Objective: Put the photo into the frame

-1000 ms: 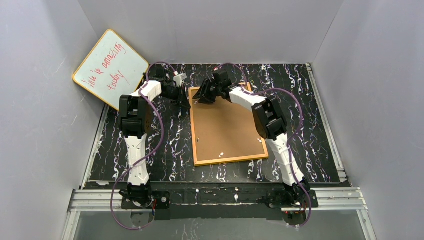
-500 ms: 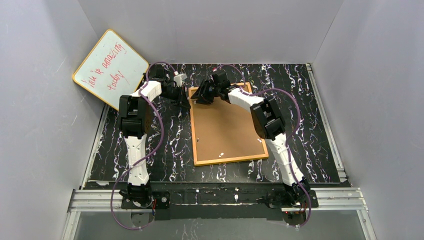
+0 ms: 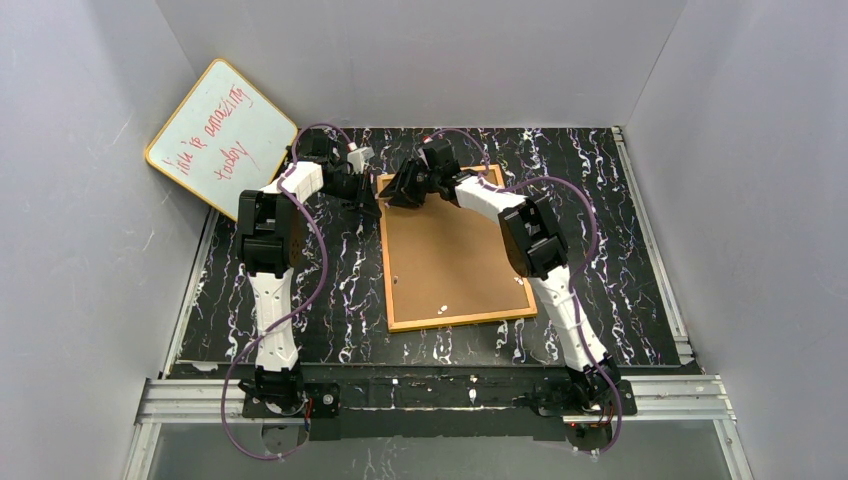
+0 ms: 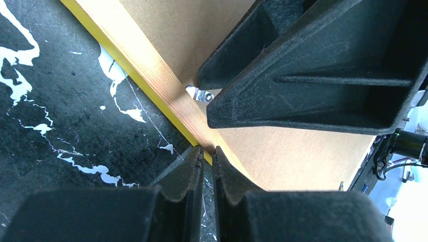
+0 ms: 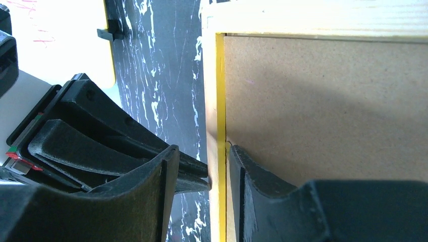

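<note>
Large thin rectangular picture frame lies flat, orange-brown back up, mid-surface, with a plain brown backing board seated inside its rails. A bright yellow edge shows along the frame's left rail. Black, white-veined surface carries it.

Both arms reach to the frame's far-left corner.

Left end effector: fingers pressed almost together, only a thin slit between them. Tips sit at the outer yellow edge of the frame's left rail, on the surface side. Cannot tell whether anything is caught in the slit.

Right end effector: fingers partly spread, straddling the frame's left rail just near of the far-left corner. One finger is outside the rail over the surface, the other on the backing board just inside the yellow lip. No firm pinch on the rail is visible.

Small metal tab sits on the frame's back at the seam of rail and backing board, between the right fingers in the left wrist view.

Yellow-rimmed whiteboard with red handwriting leans against the wall, left of and beyond the frame, well apart from it.
</note>
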Robot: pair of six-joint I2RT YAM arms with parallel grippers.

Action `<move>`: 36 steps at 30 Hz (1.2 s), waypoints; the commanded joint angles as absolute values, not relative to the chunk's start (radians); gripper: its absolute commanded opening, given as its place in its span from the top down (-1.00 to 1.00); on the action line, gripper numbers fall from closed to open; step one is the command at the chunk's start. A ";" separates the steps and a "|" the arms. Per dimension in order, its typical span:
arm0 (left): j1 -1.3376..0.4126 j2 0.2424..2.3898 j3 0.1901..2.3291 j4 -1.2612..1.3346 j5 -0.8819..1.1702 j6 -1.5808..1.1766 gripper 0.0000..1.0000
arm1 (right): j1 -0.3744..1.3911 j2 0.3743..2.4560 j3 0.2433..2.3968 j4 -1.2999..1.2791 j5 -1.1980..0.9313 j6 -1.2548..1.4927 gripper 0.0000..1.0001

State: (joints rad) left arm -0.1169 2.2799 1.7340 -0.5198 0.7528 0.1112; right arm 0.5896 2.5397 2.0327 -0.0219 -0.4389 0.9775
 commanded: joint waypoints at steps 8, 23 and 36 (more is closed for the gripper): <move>-0.175 2.358 1.686 -0.578 0.641 0.169 1.00 | 0.605 2.614 2.122 -0.071 -0.526 0.939 0.03; -0.161 2.309 1.700 -0.612 0.639 0.168 0.82 | 0.561 2.509 2.158 -0.112 -0.498 0.840 -0.15; -0.178 2.001 1.339 -0.663 0.694 0.223 0.06 | 0.599 1.957 1.361 0.077 -0.443 0.845 -0.25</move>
